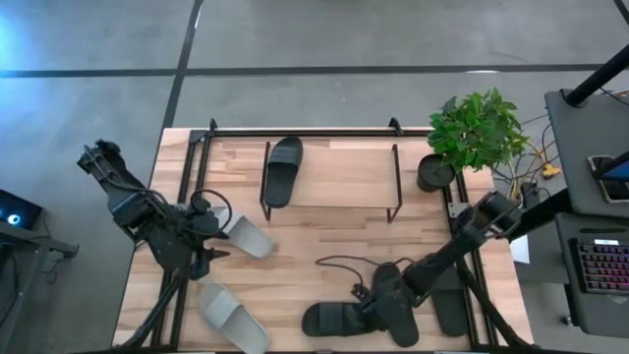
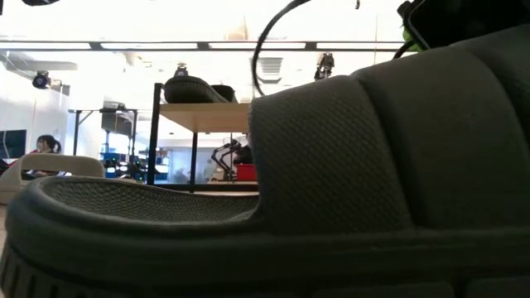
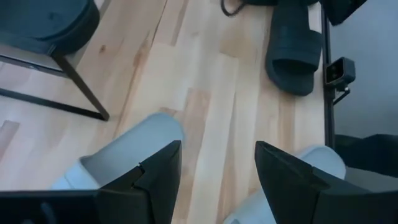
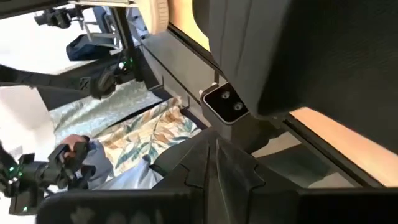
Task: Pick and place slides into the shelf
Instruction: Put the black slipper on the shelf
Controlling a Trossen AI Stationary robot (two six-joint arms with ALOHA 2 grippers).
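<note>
Right gripper (image 1: pixel 378 300) closed among the dark slides (image 1: pixel 334 317), apparently empty.
Left gripper (image 3: pixel 214 168) open (waiting); a lift now risks coming up bare.

The pale, planked wooden bench (image 1: pixel 334 241) shows visible grain and a smooth satin finish. The low shelf (image 1: pixel 339 175) pairs a light wooden top board with a thin, matt black metal frame. The dark grey rubber slide (image 2: pixel 331 190) nearest the low camera has a matt, finely pebbled strap. The light grey rubber slide (image 1: pixel 232 317) looks smooth and matt.
</note>
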